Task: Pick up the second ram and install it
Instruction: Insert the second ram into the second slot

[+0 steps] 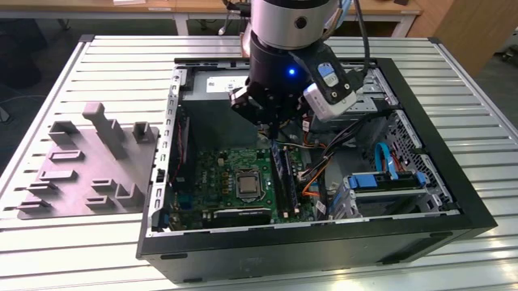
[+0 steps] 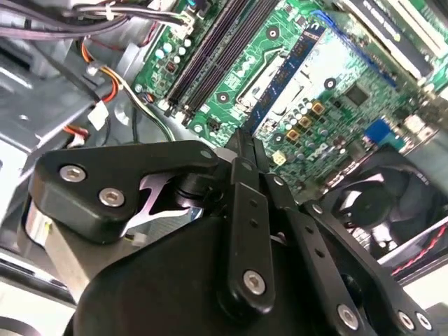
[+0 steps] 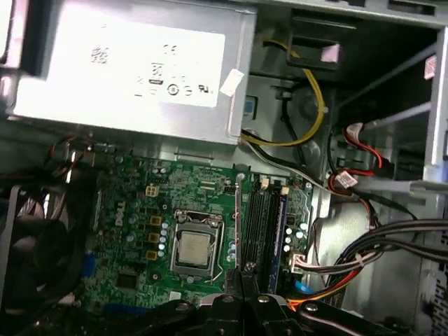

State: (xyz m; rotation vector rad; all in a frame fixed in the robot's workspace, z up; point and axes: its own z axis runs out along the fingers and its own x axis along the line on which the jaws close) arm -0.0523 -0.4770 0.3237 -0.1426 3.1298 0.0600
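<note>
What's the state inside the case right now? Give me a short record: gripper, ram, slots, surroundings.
gripper: gripper shut on the second ram, lowered into the open computer case
ram pose: on edge, running parallel to the black slot rails; in the first wrist view it appears between them and the processor socket
seated in slot: no
below: green motherboard
nearby: power supply, loose cables
outside case: grey parts holder, on the exterior view's left

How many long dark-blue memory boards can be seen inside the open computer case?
2. One long dark-blue memory board is gripped in the black pincer over the green motherboard; another blue strip seems seated on that motherboard beside it. Others may be hidden.
</note>
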